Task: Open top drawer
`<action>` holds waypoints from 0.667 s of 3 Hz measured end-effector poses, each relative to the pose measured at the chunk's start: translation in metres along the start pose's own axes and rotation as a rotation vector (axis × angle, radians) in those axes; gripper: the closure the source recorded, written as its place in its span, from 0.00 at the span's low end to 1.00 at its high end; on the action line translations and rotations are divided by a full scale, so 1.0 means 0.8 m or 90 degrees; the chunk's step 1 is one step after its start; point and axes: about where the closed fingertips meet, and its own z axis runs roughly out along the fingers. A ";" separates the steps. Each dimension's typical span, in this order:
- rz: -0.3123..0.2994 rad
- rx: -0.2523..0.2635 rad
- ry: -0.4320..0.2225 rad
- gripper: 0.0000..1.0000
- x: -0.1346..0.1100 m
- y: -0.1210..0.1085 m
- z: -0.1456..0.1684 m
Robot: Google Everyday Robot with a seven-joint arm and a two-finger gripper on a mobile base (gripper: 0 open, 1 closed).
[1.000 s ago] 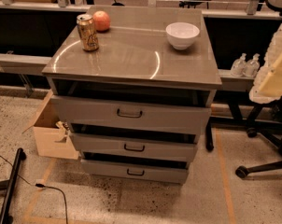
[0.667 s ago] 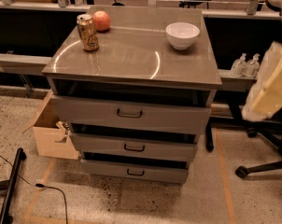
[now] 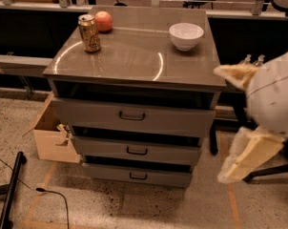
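Camera view: a grey metal cabinet (image 3: 134,56) with a glossy flat top, seen from the front and above, standing on a speckled floor (image 3: 110,206).
Top drawer (image 3: 87,112): the widest grey metal drawer with the tallest front panel, the highest of three, just under the dark gap below the cabinet top. Its front sits beneath the top's front edge.
Handle: a small black bail handle (image 3: 132,115) at the centre of the panel, with nothing touching it.
Lower drawers: two narrower grey drawers (image 3: 101,148) (image 3: 106,172) stacked below, each with its own small black handle.
Gripper (image 3: 220,124): to the right of the cabinet, level with the drawer fronts and well apart from the handle. Its two cream fingers (image 3: 249,154) are spread wide either side of the rounded white wrist, with nothing between them.
On the top: a gold drinks can (image 3: 89,32) and an orange-red round fruit (image 3: 104,21) at the back left, and a white bowl (image 3: 186,35) at the back right.
Left of the cabinet: an open cardboard box (image 3: 51,137) on the floor against its side.
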 end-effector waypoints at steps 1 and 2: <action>-0.022 -0.019 -0.037 0.00 0.015 0.024 0.079; -0.036 -0.024 -0.053 0.00 0.026 0.036 0.164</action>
